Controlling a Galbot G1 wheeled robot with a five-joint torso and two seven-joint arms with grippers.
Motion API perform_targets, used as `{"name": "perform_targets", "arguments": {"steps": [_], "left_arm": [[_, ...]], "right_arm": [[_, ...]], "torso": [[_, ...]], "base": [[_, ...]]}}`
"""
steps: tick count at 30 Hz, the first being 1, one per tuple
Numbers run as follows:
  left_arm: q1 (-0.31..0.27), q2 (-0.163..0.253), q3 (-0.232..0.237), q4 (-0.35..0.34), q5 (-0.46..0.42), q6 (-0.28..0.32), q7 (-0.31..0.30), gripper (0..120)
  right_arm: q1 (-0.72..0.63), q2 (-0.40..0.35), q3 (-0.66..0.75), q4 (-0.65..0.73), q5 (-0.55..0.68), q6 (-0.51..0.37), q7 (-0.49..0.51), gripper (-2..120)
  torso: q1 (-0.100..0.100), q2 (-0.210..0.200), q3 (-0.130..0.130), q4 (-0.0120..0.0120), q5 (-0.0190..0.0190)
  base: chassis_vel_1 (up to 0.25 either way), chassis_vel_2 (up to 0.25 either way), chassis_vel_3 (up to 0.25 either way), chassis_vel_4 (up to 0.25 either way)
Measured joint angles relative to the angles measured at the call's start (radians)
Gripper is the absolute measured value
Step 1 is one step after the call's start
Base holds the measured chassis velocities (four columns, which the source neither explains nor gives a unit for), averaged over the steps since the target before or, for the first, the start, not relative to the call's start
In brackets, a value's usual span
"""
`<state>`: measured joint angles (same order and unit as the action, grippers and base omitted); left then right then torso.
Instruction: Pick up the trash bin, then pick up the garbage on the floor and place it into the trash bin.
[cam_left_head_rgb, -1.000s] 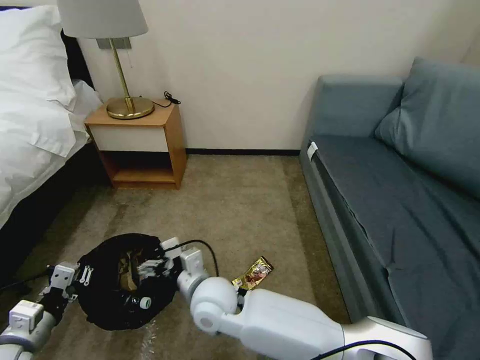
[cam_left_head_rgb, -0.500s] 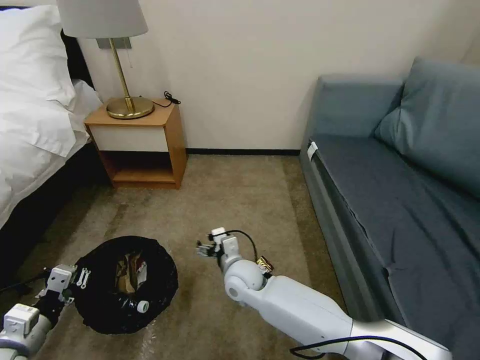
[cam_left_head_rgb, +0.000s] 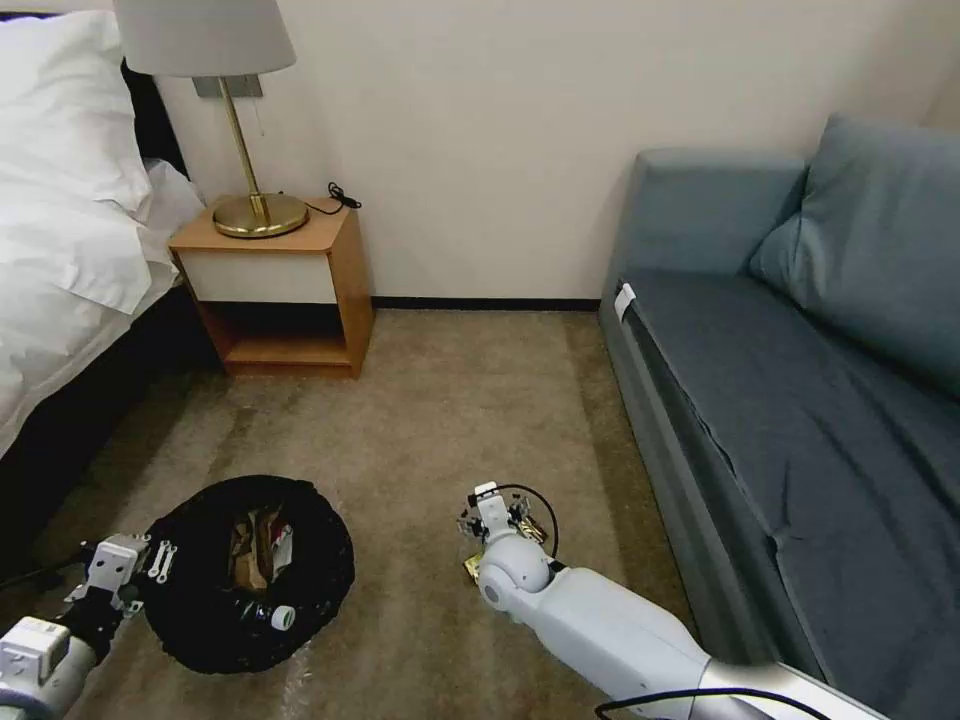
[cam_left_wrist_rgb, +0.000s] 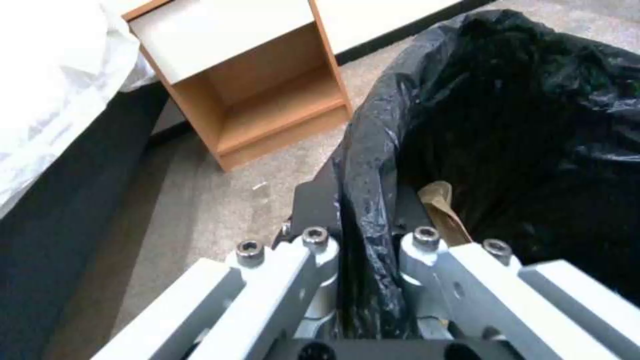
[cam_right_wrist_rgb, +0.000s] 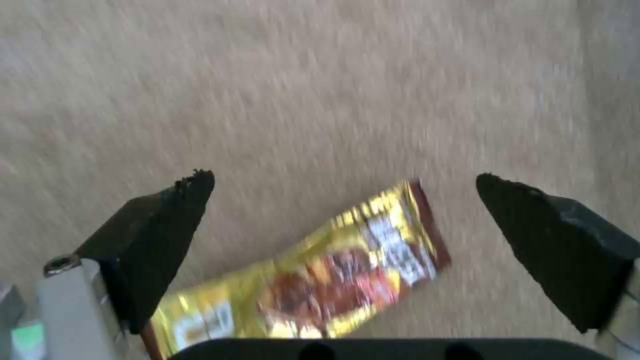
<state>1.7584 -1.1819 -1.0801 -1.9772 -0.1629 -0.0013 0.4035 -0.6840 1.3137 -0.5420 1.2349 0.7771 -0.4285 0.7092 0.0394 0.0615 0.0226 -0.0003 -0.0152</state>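
The right gripper (cam_left_head_rgb: 492, 522) hangs low over the carpet (cam_left_head_rgb: 450, 400) with its jaws spread wide, and the gold snack wrapper (cam_right_wrist_rgb: 313, 275) lies flat on the floor right under it, between the 2 black fingertips (cam_right_wrist_rgb: 167, 220) as the right wrist view shows. That is the relation the grasp turns on: the wrapper's long axis runs at a slant across the gap between the fingertips, nearer to in line with it than square to it, with the brown-edged end toward one finger and the other end running under the wrist body. Closing as it stands would, I judge, take the wrapper partly endwise (a thin foil that may buckle or slide), so a turn of the wrist looks worthwhile before descending.

Taking the trash bin (cam_left_head_rgb: 245, 570) as the landmark, the wrapper lies well apart from it on the sofa (cam_left_head_rgb: 800, 400) side, so the right arm is plainly the nearer one. The left gripper (cam_left_wrist_rgb: 363, 250) is clamped on the bin's rim, pinching the black bag liner (cam_left_wrist_rgb: 507, 125) on the side toward the bed. Inside the bin sit the brown paper bag (cam_left_head_rgb: 245, 560), the red-and-white carton (cam_left_head_rgb: 282, 545) and the white-capped bottle (cam_left_head_rgb: 280, 615), which leaves 1 piece on the floor.
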Motion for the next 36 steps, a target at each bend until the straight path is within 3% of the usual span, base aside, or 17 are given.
{"name": "perform_targets", "arguments": {"steps": [6, 15, 30, 36], "left_arm": [[0.006, 0.003, -0.001, 0.010, -0.004, -0.020, 0.004, 6], [0.026, 0.001, 0.000, 0.009, -0.003, -0.040, 0.009, 6], [0.031, -0.002, 0.001, 0.001, 0.000, -0.043, 0.010, 6], [0.045, -0.003, 0.008, -0.016, -0.019, -0.011, -0.011, 6]], "right_arm": [[-0.046, -0.004, 0.036, -0.033, -0.001, -0.039, -0.005, 100], [-0.094, 0.006, 0.084, -0.106, -0.076, -0.005, -0.091, 100], [-0.129, 0.002, 0.075, -0.019, -0.069, -0.002, -0.102, 100], [-0.141, 0.014, 0.066, -0.032, -0.070, 0.008, -0.110, 100]], "torso": [[0.000, 0.000, 0.000, 0.0000, 0.0000], [0.000, 0.000, 0.000, 0.0000, 0.0000], [0.000, 0.000, 0.000, 0.0001, 0.0000], [0.000, 0.000, 0.000, 0.0000, -0.0002]], "base": [[0.000, 0.000, 0.000, 0.000], [0.000, 0.000, 0.000, 0.000], [0.000, 0.000, 0.000, 0.000], [0.000, 0.000, 0.000, 0.000]]}}
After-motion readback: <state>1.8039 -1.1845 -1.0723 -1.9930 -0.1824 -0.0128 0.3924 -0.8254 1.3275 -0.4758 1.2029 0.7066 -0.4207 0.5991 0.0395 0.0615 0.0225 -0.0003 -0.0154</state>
